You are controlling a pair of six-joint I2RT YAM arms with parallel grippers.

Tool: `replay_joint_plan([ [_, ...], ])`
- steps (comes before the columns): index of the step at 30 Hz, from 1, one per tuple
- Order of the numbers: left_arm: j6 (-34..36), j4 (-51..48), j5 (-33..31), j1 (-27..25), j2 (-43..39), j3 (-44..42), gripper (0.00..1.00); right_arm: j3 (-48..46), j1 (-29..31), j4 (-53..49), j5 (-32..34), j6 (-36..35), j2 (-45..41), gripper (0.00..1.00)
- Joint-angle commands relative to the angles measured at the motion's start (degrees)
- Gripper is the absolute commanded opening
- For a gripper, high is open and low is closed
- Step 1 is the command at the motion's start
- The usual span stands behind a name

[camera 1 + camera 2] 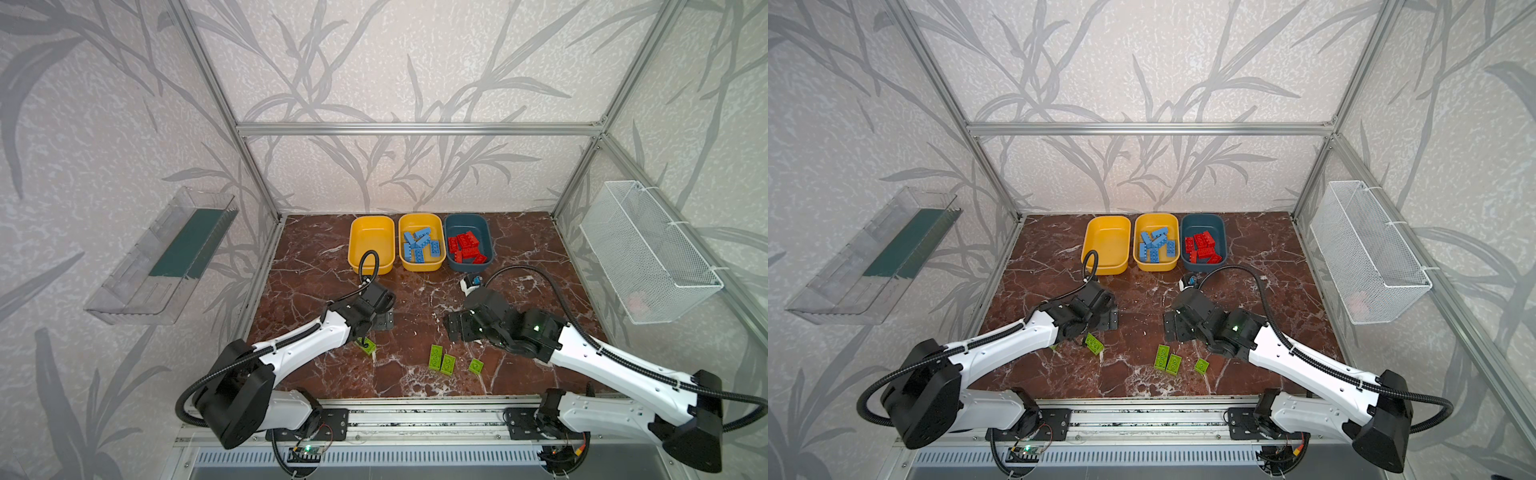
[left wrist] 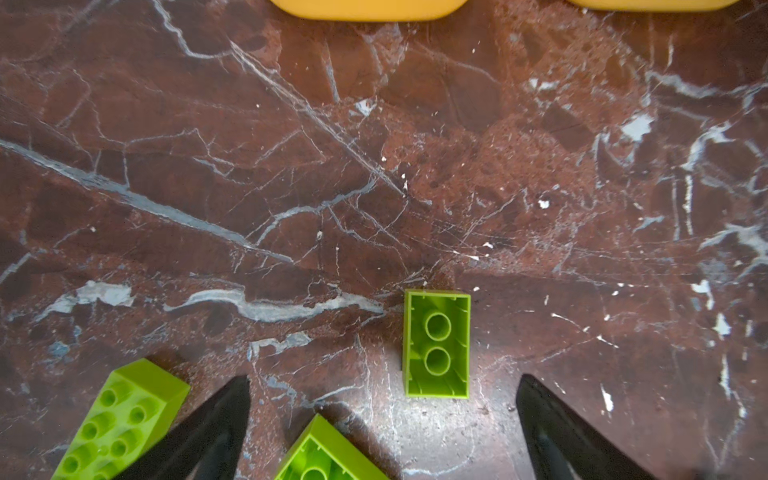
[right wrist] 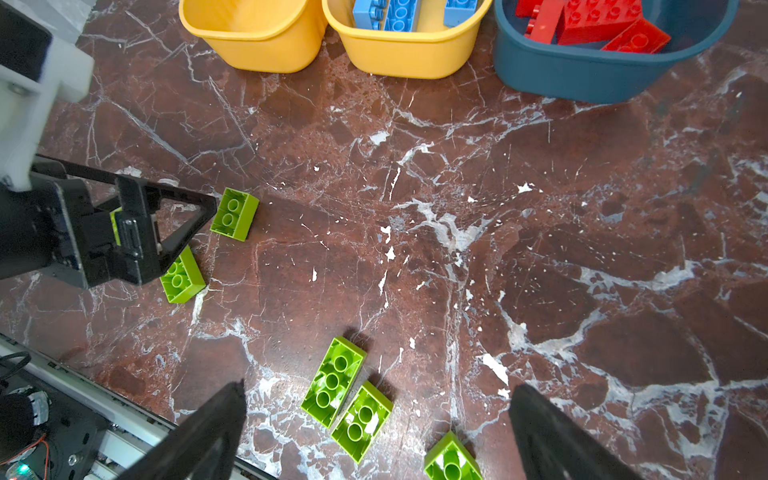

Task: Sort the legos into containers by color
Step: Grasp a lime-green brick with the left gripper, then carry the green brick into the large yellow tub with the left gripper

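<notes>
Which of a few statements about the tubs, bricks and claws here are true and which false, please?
1. The blue bricks lie in the middle yellow tub. True.
2. The red bricks lie in a yellow tub. False: they lie in the dark blue tub.
3. The left yellow tub holds green bricks. False: it is bare; the green bricks lie on the table.
4. Both the left claw and right claw stand open. True.
</notes>
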Motion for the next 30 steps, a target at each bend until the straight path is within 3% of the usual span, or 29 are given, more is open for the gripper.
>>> replay_joint_plan([
  [1, 1.14, 0.84, 0.49, 0.25, 2.19, 1.99, 0.99, -1.43, 0.34, 0.91, 1.34, 1.13, -0.55, 0.99],
  [10, 1.0, 3.29, 2.57, 0.49, 10.76, 5.26, 0.94, -4.22, -1.37, 2.48, 0.17, 1.0, -0.65, 0.99],
  [13, 0.57, 2.87, 3.46, 0.64, 13.44, 6.5, 0.85, -5.74, -3.12, 3.58, -1.55, 0.67, -1.91, 0.99],
  [19, -0.75, 1.21, 4.56, 0.63, 17.06, 8.09, 0.51, -9.2, -7.04, 5.32, -4.57, -0.2, -5.14, 0.99],
  [24, -1.65, -2.61, 3.74, 0.64, 18.42, 10.81, 0.31, -10.44, -9.26, 6.25, -6.03, -0.75, -6.59, 0.99],
  [30, 0.56, -6.99, -0.87, 0.96, 17.39, 17.72, 0.29, -11.32, -10.02, 7.54, -7.32, -2.91, -7.22, 0.99],
])
